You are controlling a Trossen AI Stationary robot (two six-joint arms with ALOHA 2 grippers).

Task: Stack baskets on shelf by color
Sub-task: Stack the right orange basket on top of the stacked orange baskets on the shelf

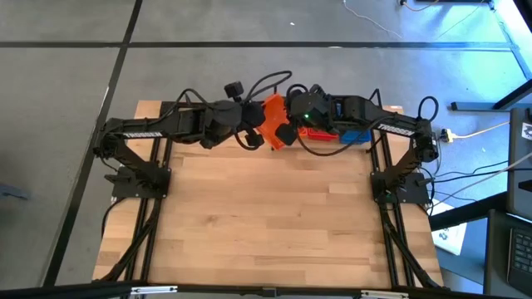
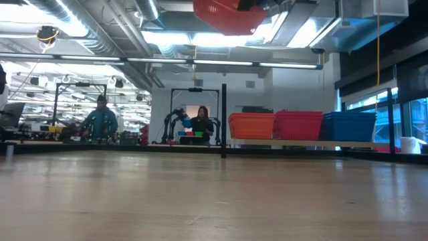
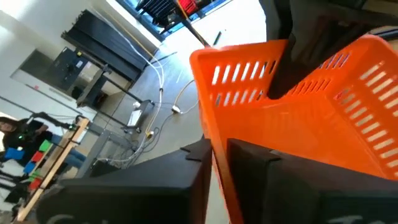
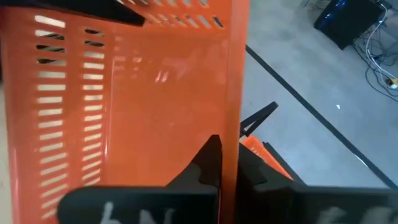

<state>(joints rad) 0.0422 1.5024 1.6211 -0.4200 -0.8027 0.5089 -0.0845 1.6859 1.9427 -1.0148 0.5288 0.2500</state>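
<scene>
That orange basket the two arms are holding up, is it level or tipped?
Tipped. The orange basket hangs slanted between left gripper and right gripper, each pinching a wall.

A light-wood worktop (image 1: 266, 216) is sitting on a grey floor (image 1: 66, 83) crossed by dark seam lines (image 1: 249, 44). Cables (image 1: 478, 133) are trailing over the floor beside the worktop, and a white cord (image 1: 374, 21) is lying farther off. In the low view, long ceiling lights (image 2: 221, 64) are glowing under silver ducting (image 2: 80, 20) and exposed pipes. Daylight is coming through windows (image 2: 408, 114) along one side. Two people are standing in the room behind: one in a teal jacket (image 2: 100, 120), another in dark clothes (image 2: 201, 124) beside a black frame (image 2: 194, 114). A dark cabinet (image 3: 93, 68) is standing by the wall in the left wrist view.
</scene>
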